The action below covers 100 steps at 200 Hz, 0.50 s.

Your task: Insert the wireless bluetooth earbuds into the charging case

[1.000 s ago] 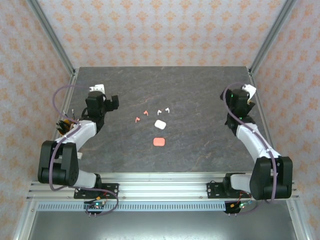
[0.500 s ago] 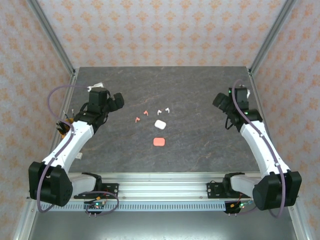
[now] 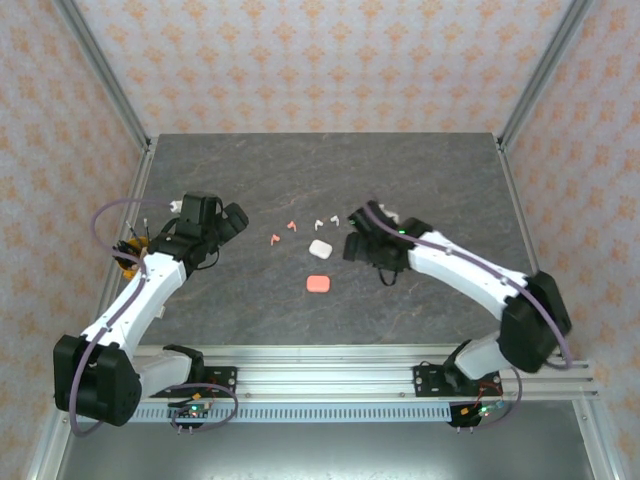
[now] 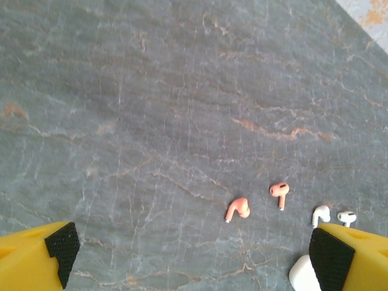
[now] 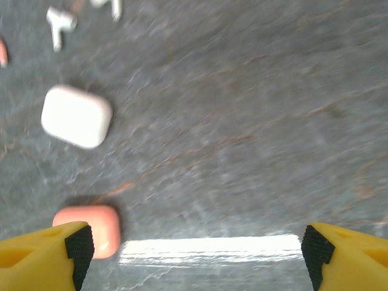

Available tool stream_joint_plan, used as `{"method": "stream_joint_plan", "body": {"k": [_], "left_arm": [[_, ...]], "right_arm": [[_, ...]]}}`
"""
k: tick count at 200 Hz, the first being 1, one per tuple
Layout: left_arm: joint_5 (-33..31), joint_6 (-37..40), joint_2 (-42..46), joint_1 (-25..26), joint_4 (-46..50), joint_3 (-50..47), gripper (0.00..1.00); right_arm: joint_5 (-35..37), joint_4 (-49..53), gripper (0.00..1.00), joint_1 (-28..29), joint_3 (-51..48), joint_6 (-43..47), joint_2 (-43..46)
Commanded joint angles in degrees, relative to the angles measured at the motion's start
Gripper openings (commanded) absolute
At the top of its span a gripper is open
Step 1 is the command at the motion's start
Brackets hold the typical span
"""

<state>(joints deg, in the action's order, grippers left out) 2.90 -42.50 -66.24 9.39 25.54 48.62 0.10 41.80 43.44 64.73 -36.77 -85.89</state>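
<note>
the dark grey veined stone table (image 3: pixel 300 170) and all that lies on it are where they were half a second ago. the change is in me. my right arm (image 3: pixel 470 275) then stood along the table's right side. now it has swung in over the middle, and my right gripper (image 3: pixel 352 245) hangs just to the right of the white pebble-shaped charging case (image 3: pixel 321 247). its jaws are spread wide with nothing between them, and the black pads (image 5: pixel 79 245) on my yellow fingers sit at the two lower corners of the right wrist view. my left arm (image 3: pixel 140 295) has moved far less, only a little toward the near edge. my left gripper (image 3: pixel 232 218) is also spread wide and empty, well to the left of the small things.

the white case lies near the middle of the table. the coral-red pebble-shaped charging case (image 3: pixel 318 284) lies nearer to me, apart from it. in the right wrist view the coral-red case shows just beside one pad. both cases look closed.

the earbuds lie loose on the stone in a rough row beyond the white case. the two coral-red stemmed earbuds (image 3: pixel 275 239) are on the left, and the two white stemmed earbuds (image 3: pixel 319 222) are on the right, near my right gripper.
</note>
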Motion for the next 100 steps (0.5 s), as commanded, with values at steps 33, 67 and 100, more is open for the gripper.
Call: {"method": "stream_joint_plan", "body": {"k": [33, 67, 100], "left_arm": [[7.3, -3.3, -3.9, 0.4, -1.5, -0.9, 1.0], [8.5, -3.1, -4.6, 0.4, -1.5, -0.6, 1.0], [8.9, -2.8, -3.4, 0.3, -1.2, -0.8, 1.0]], "right_arm": [[1.1, 7.1, 0.86, 9.7, 13.6, -4.1, -18.0], [0.2, 8.0, 0.86, 11.8, 18.7, -4.0, -24.6], [-2.0, 6.3, 0.86, 11.9, 19.5, -4.1, -27.1]]}}
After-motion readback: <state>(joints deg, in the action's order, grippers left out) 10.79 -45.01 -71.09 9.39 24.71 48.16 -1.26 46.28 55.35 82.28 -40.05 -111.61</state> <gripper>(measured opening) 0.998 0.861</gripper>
